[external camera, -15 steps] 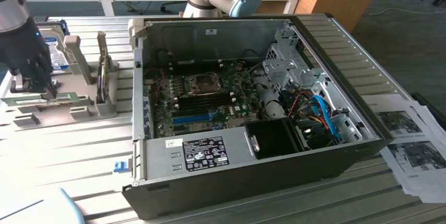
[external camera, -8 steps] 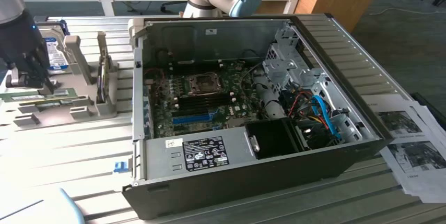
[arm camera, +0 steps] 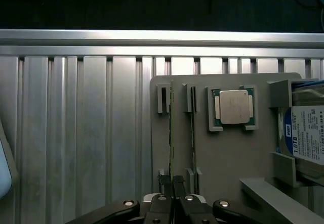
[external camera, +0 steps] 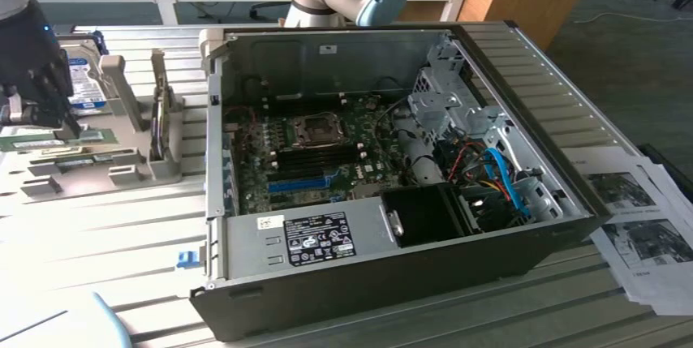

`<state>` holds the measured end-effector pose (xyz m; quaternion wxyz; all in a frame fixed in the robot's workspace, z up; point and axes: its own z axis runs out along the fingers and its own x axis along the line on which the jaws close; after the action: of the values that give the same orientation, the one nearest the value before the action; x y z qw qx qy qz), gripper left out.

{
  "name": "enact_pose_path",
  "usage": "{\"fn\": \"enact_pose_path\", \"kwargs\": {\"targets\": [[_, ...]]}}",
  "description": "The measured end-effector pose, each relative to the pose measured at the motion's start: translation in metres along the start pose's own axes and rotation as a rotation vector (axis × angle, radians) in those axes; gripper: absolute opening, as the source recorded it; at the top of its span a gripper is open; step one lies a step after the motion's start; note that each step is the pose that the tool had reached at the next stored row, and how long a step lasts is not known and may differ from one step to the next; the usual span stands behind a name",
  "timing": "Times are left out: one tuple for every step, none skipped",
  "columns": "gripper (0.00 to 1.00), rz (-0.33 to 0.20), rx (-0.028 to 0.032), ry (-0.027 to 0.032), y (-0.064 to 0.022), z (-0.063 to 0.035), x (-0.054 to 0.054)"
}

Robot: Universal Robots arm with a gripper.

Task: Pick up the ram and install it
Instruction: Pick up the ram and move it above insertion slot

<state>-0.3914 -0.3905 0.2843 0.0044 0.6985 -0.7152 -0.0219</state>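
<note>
The gripper (arm camera: 171, 191), its jaws drawn almost together, pinches the thin upper edge of the ram (arm camera: 171, 133) near one end. The green stick is held on edge above the slotted posts of a grey holder tray (arm camera: 223, 158). It appears lifted clear of those posts rather than seated in them, so the pick-up looks to be past the grasp stage. A second memory stick (arm camera: 193, 133) stands just beside it in the neighbouring slots, with the square silver processor (arm camera: 233, 106) in its own cradle and a blue-labelled hard drive (arm camera: 306, 133) at the tray's far side.

In the exterior view the arm's dark hand hangs over this tray at the exterior view's left edge, well apart from the open computer case (external camera: 379, 283) that takes up the middle of the frame. Inside it, the motherboard (external camera: 314, 161) lies exposed, its dark memory slots (external camera: 320, 156) apparently unfilled. Carrying and installing the stick are not yet done. Printed sheets (external camera: 639, 218) lie on the ribbed aluminium table (arm camera: 76, 133) at the exterior view's right.
</note>
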Motion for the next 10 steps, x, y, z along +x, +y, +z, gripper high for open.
{"fn": "enact_pose_path", "kwargs": {"targets": [[0.11,0.0,0.0,0.0001,-0.0001,-0.002,0.0],[0.11,0.0,0.0,0.0,-0.0002,-0.004,0.0],[0.11,0.0,0.0,0.0,-0.0002,-0.006,0.0],[0.11,0.0,0.0,0.0,-0.0003,-0.0081,0.0],[0.11,0.0,0.0,0.0,-0.0004,-0.0101,0.0],[0.11,0.0,0.0,0.0,-0.0005,-0.0124,0.0],[0.11,0.0,0.0,0.0,-0.0006,-0.0145,0.0],[0.11,0.0,0.0,-0.0001,-0.0006,-0.0165,0.0],[0.11,0.0,-0.0001,-0.0001,-0.0007,-0.0186,0.0],[0.11,0.0,-0.0001,0.0,-0.0007,-0.0207,-0.001]]}}
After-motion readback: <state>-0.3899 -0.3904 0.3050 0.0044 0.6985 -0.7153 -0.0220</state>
